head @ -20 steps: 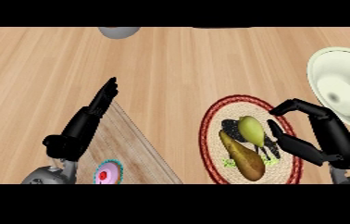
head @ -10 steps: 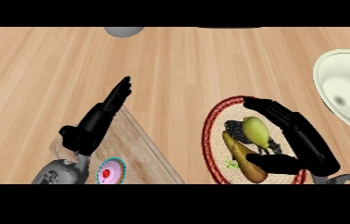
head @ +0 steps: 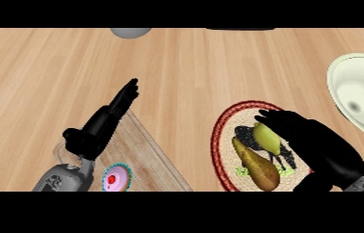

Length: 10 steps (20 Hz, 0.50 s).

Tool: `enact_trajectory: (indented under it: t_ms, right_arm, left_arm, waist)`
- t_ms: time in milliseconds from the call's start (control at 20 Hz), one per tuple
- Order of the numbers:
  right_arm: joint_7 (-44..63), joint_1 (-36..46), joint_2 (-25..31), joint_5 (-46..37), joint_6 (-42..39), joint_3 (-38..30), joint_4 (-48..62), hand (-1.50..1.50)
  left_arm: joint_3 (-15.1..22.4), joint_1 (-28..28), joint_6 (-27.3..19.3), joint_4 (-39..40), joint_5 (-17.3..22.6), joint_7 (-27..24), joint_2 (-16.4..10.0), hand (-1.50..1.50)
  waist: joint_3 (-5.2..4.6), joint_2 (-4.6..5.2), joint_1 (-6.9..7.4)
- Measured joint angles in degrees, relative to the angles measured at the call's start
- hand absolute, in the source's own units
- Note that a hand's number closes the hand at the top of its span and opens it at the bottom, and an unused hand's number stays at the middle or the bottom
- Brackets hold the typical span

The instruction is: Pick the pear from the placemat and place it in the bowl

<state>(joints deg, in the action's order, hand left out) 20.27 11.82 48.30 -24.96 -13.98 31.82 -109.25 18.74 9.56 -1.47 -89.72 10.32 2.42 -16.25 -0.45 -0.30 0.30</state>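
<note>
A yellow-green pear and a brown pear (head: 260, 150) lie on the round woven placemat with a red rim (head: 222, 131), at the lower right of the wooden bench (head: 192, 68). The black right hand (head: 313, 143) covers the yellow-green pear's right side; whether it grips cannot be told. The pale cream bowl (head: 347, 95) sits apart at the right edge. The left hand (head: 105, 123) rests flat and straight, lower left.

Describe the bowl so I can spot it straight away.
Start at the round red-rimmed placemat at the counter's lower right, under the right hand. The bowl lies just up and right of it, cut off by the view's right edge. It is pale cream and hollow, unlike the flat placemat and the small grey thing at the top edge.
</note>
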Motion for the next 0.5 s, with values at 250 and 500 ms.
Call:
enact_trajectory:
  t_ms: [250, 500]
  right_arm:
    - [17.4, 5.6, -2.8, 6.7, -14.3, 2.3, -4.8, -1.5]
    - [30.8, 9.0, -9.2, 12.7, -20.9, 4.1, -7.1, -1.5]
  left_arm:
    - [-0.1, 0.2, 0.4, 0.3, -0.3, -0.1, 0.2, 0.0]
    - [-0.7, -0.4, 0.7, -1.4, -0.5, 1.1, 0.5, 0.0]
  waist:
    - [0.09, 0.15, 0.42]
    - [0.25, 0.16, 0.22]
